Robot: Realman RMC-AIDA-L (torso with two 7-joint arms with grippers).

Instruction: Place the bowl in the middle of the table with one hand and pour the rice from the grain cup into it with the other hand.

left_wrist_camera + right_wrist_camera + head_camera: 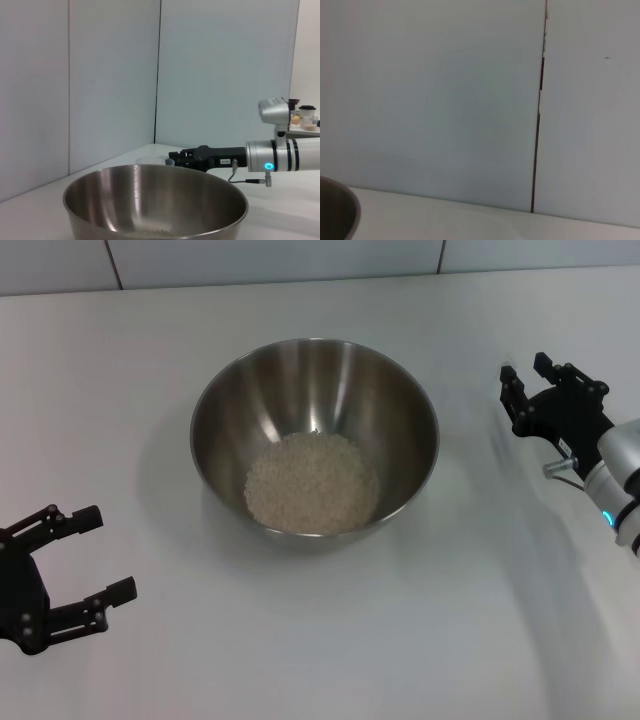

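Observation:
The steel bowl [314, 435] stands in the middle of the white table [150, 360]. A pale heap of rice [312, 483] lies in its bottom. My left gripper [95, 555] is open and empty at the near left, apart from the bowl. My right gripper [525, 377] is on the right, level with the bowl's far half and apart from it. In the left wrist view the bowl [155, 200] fills the foreground. Behind its far rim the clear grain cup [150, 160] shows right at the tip of the right gripper [172, 157]. The cup does not show in the head view.
A pale wall [300, 255] runs along the table's far edge. Bare tabletop lies in front of the bowl and to its left. The right wrist view shows the wall, a strip of table and a sliver of the bowl's rim [340, 210].

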